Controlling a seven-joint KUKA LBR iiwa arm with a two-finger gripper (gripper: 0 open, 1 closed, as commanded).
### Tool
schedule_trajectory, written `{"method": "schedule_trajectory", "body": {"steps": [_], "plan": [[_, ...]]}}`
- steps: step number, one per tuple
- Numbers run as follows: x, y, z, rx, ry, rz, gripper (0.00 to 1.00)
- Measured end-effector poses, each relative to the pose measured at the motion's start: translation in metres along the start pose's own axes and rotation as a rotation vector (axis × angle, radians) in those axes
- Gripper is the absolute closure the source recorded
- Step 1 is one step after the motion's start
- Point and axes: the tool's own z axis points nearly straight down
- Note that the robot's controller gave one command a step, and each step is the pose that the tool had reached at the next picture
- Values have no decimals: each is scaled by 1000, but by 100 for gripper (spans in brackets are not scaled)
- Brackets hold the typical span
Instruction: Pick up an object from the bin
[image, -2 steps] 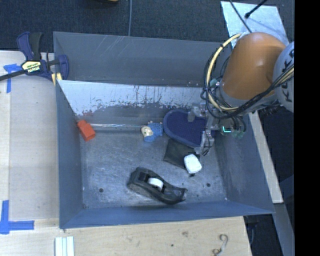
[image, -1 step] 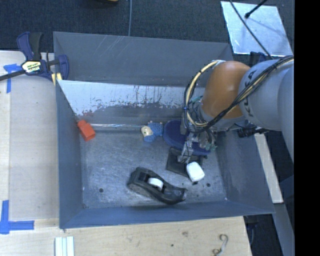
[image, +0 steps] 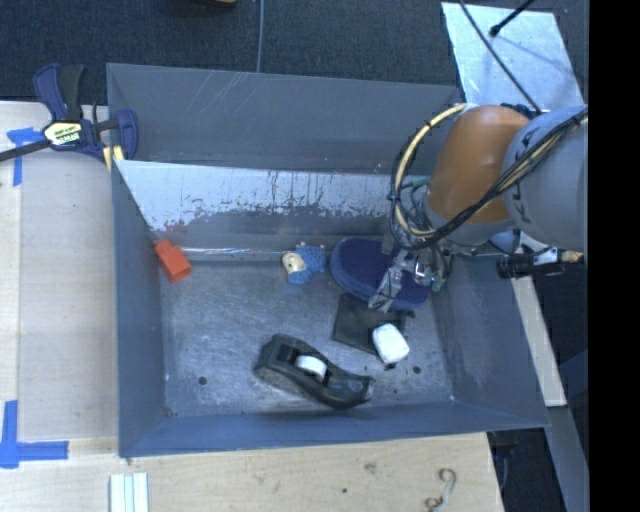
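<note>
The dark blue rounded object (image: 355, 262) was seen right of the middle of the grey metal bin (image: 142, 330), close under the back wall. The gripper (image: 398, 285) was placed low at this object's right edge, touching or just above it; which of the two could not be told. Whether the gripper was released or clenched could not be told either, and nothing was seen to be grasped by it. An orange cover (image: 475, 165) and looped cables (image: 425, 150) were carried on the wrist in the upper right of the frame.

Just below the gripper a black flat square piece (image: 350, 325) was laid on the bin floor, with a white short cylinder (image: 390, 343) at its lower right corner. A black tape dispenser (image: 312, 371) was found near the front wall, lower centre. A small blue thing with a pale round end (image: 303, 264) was set just left of the dark blue object. An orange block (image: 173, 260) was left well apart, at the left wall.
</note>
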Motion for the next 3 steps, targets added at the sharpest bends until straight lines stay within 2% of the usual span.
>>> {"method": "schedule_trajectory", "body": {"steps": [1, 2, 3], "plan": [[-12, 16, 2, 3, 7, 287, 0], [9, 14, 28, -3, -4, 464, 0], [12, 12, 28, -3, -1, 644, 0]]}}
